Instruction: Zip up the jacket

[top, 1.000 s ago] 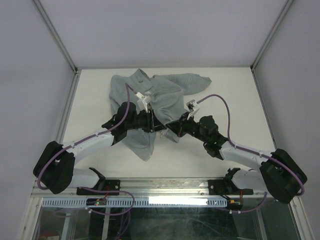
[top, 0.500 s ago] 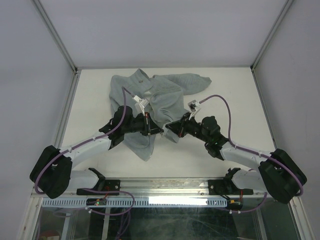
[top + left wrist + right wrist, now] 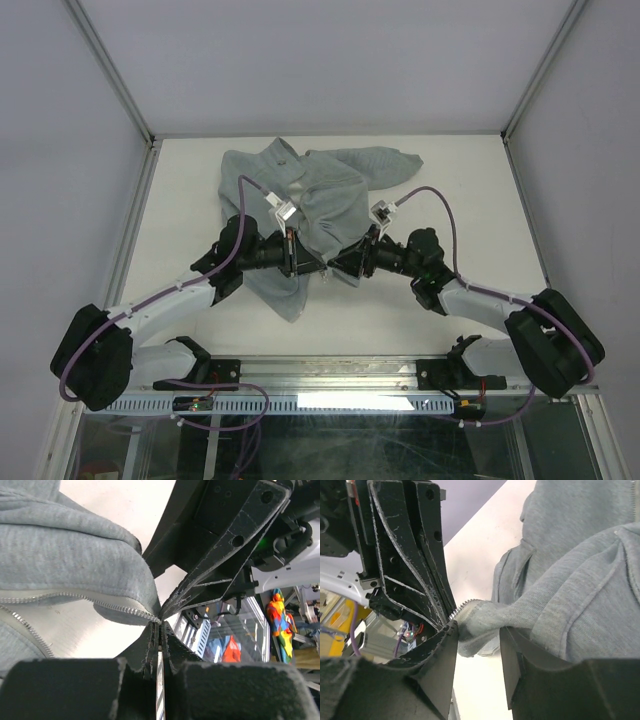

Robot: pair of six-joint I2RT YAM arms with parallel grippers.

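Note:
The pale grey jacket (image 3: 320, 185) lies rumpled on the white table, its lower edge drawn toward the arms. My left gripper (image 3: 312, 266) and right gripper (image 3: 338, 268) meet tip to tip at that edge. In the left wrist view the left gripper (image 3: 160, 626) is shut, pinching the end of a row of zipper teeth (image 3: 100, 602); the right gripper's black fingers (image 3: 220, 565) sit just beyond. In the right wrist view the right gripper (image 3: 477, 628) is opening around a thick fold of jacket hem (image 3: 520, 615) with zipper teeth (image 3: 461, 609) at its tip. No zipper pull shows.
The white table (image 3: 450, 200) is bounded by grey enclosure walls with metal corner posts (image 3: 150, 140). A metal rail (image 3: 330, 372) runs along the near edge. Purple cables (image 3: 445, 205) loop above both wrists.
Both grippers have stayed close together and shifted slightly toward the near edge, keeping the two jacket edges together. The jacket's body has hardly moved.

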